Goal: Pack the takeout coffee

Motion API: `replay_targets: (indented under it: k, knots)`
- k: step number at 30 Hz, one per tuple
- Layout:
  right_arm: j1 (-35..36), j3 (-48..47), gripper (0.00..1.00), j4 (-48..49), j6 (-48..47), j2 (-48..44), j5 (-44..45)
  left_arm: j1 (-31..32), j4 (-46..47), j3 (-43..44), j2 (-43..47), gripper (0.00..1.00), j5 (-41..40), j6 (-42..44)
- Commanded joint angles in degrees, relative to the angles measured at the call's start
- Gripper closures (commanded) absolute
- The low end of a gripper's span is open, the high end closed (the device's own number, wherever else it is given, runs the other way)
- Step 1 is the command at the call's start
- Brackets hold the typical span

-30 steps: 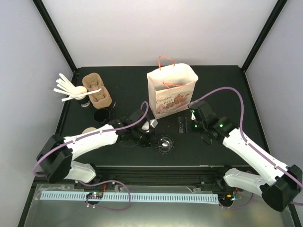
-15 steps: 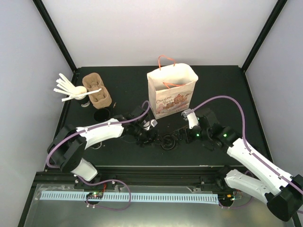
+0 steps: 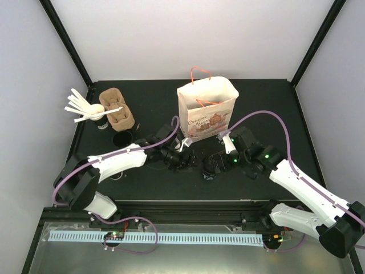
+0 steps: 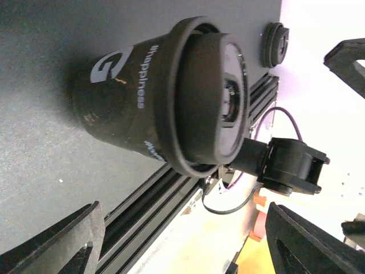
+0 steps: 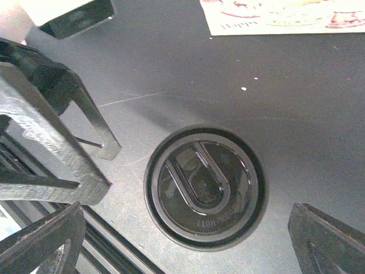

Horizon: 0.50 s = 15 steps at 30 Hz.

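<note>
- Now the takeout coffee, a small black paper cup with white lettering, stands upright on the black table, near the front edge and a little in front of the paper bag
- Its round black lid sits on the cup rim (the pressed oval shape on top is clear in the right wrist view)
- The left gripper is spread wide; its two fingers appear at the lower corners of the left wrist view, and the cup is ahead of them, touching neither one
- The right gripper is also at full width and hangs directly above the lid, one finger on each side, with no contact that I can see
- From the right wrist view, the left gripper's fingers are near the cup, on its left in that picture
- From the top view both arms meet in the middle of the table, and the cup is mostly hidden below the right gripper
- The bag stands open, white with a printed drawing and orange handles; it is near the cup but apart from it
- At the far left of the table lies a brown pulp cup carrier, and just beside it stands a lidless black cup with white plastic cutlery
- One more black round thing is in front of the carrier; I cannot tell if it is a cup or only a lid
</note>
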<state>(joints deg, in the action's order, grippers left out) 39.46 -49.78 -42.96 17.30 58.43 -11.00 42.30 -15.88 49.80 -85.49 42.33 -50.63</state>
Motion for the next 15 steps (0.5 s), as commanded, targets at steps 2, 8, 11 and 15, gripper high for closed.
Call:
replay_targets:
  k: [2, 8, 11, 15]
  knots:
    - [1.06, -4.03, 0.0, -7.96, 3.45, 1.06, 9.5, -0.56, 5.03, -0.39, 3.75, 0.2, 0.77, -0.55]
    - [1.01, -5.92, 0.0, -8.46, 6.53, -0.25, 12.43, -0.55, 1.62, -0.63, 10.63, 0.18, -7.87, 4.23]
    - [1.04, -7.15, 0.0, -8.7, 10.73, -1.66, 14.23, -0.62, -0.62, -1.65, 15.59, 0.03, -13.2, 6.28]
    - [1.01, -6.28, 0.0, -6.45, 10.45, -2.04, 10.69, -0.83, -0.26, -5.69, 21.85, 0.01, -19.53, 5.72]
